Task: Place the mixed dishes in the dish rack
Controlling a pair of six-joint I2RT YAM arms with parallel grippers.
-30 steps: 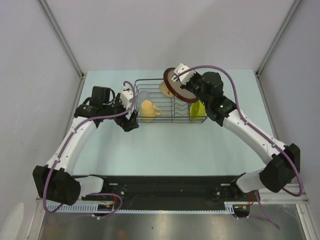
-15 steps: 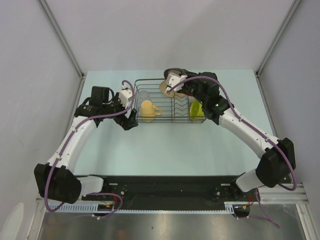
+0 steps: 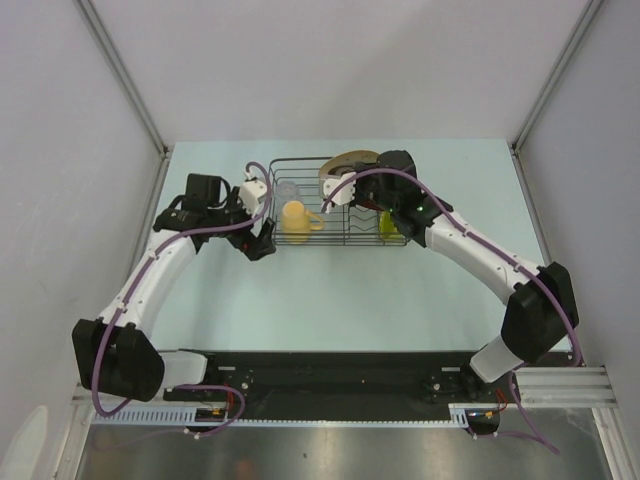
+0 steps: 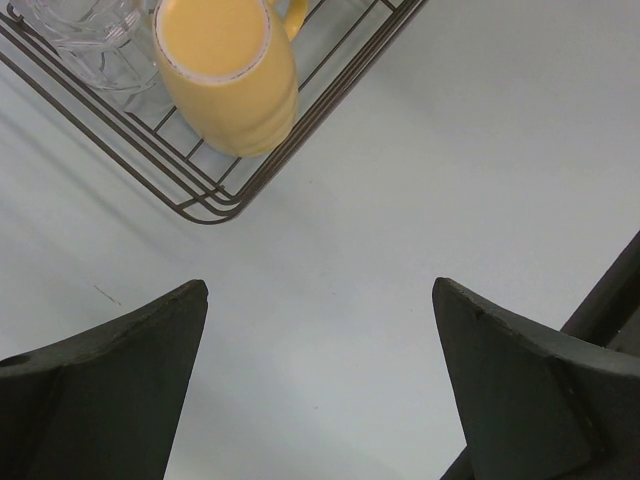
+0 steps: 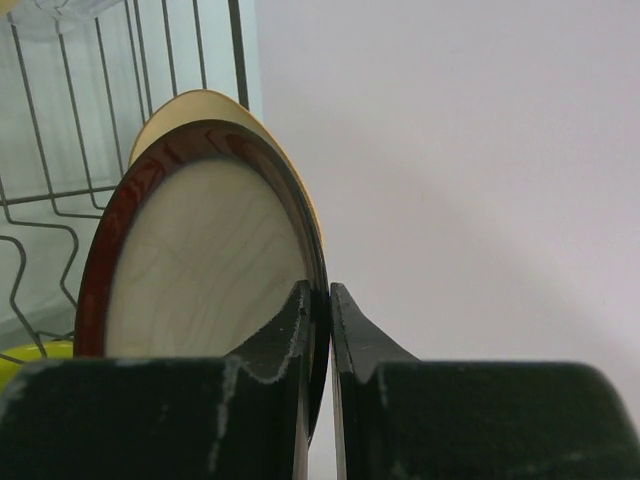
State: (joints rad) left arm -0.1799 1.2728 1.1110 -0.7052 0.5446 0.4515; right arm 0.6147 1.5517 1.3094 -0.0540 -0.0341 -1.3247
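**Round plate pinched at the rack**

The left gripper (image 4: 320, 290) is spread wide over bare table, just beside the thin wire rack (image 4: 215, 205). A clear glass (image 4: 85, 40) and a smooth yellow mug (image 4: 228, 75) are seen inside its left end. At the rack's far side, a round, dark-rimmed tan plate (image 5: 200, 260) is pinched on edge by the right gripper (image 5: 320, 300).

I've got the black wire dish rack (image 3: 345, 215) toward the far side of the table. The yellow mug (image 4: 228, 80) sits upside down in its left end, with the clear glass (image 4: 85, 35) just beside it. The lime-green bowl (image 3: 389, 226) is at the right end and looks tipped on edge. The dark-rimmed plate (image 5: 200, 265) stands on edge, its rim pinched in my right gripper (image 5: 330, 300), and a second tan plate (image 5: 225, 105) peeks out behind it.
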